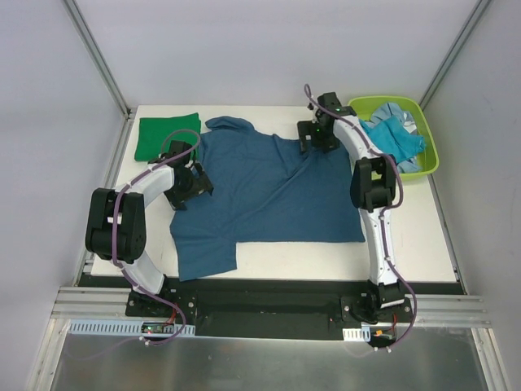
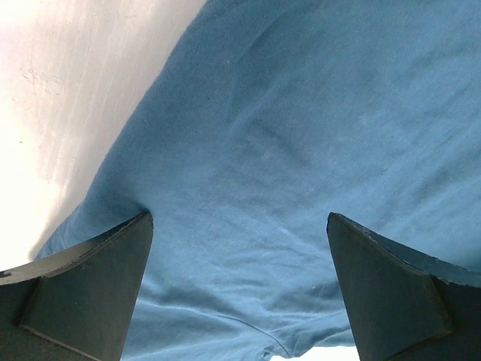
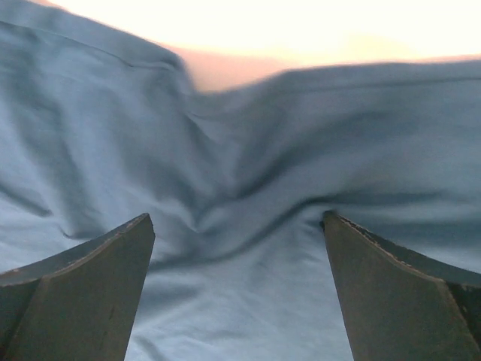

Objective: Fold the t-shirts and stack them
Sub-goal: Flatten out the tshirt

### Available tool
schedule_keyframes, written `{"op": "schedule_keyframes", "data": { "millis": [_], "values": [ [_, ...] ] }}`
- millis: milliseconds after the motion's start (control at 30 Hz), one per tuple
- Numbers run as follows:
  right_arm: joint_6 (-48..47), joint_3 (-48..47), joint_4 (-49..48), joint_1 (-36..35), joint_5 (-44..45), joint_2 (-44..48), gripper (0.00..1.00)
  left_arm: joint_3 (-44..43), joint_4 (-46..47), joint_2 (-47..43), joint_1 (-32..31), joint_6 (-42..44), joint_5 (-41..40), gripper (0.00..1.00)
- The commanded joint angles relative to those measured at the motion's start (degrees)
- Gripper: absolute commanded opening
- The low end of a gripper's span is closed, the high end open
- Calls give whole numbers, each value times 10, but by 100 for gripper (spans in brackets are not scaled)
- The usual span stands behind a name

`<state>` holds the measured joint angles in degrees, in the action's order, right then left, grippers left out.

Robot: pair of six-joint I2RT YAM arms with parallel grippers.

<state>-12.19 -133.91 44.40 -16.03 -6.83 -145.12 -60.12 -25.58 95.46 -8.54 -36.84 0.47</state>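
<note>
A dark teal-blue t-shirt (image 1: 269, 199) lies spread on the white table, one sleeve at the back and one at the near left. My left gripper (image 1: 189, 186) is open and low over its left edge; the cloth fills the left wrist view (image 2: 301, 135) between the fingers. My right gripper (image 1: 316, 138) is open over the shirt's far right corner; wrinkled cloth (image 3: 248, 226) lies between its fingers. A folded bright green t-shirt (image 1: 168, 136) lies at the back left. Turquoise and pale blue t-shirts (image 1: 396, 134) sit bunched in the bin.
A lime-green plastic bin (image 1: 423, 167) stands at the back right of the table. Bare white table (image 1: 407, 236) shows to the right of the shirt and along its near edge. Grey walls with metal posts enclose the space.
</note>
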Motion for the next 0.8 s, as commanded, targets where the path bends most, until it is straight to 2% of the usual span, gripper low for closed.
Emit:
{"op": "schedule_keyframes", "data": {
  "millis": [0,133,333,467,600,767],
  "values": [
    [-61,3,56,17,-27,113,96,12,-3,-35,3,8,22,99],
    [-67,79,45,-8,-48,221,96,33,-4,-76,3,12,31,99],
    [21,352,-27,-57,3,381,96,80,0,-142,3,11,31,99],
    [98,542,-93,-80,55,473,96,97,23,-145,2,14,75,99],
    [142,695,-134,-79,93,530,96,124,52,-138,2,12,101,99],
    [172,793,-164,-62,77,553,96,138,70,-111,2,12,113,99]
  ]
}}
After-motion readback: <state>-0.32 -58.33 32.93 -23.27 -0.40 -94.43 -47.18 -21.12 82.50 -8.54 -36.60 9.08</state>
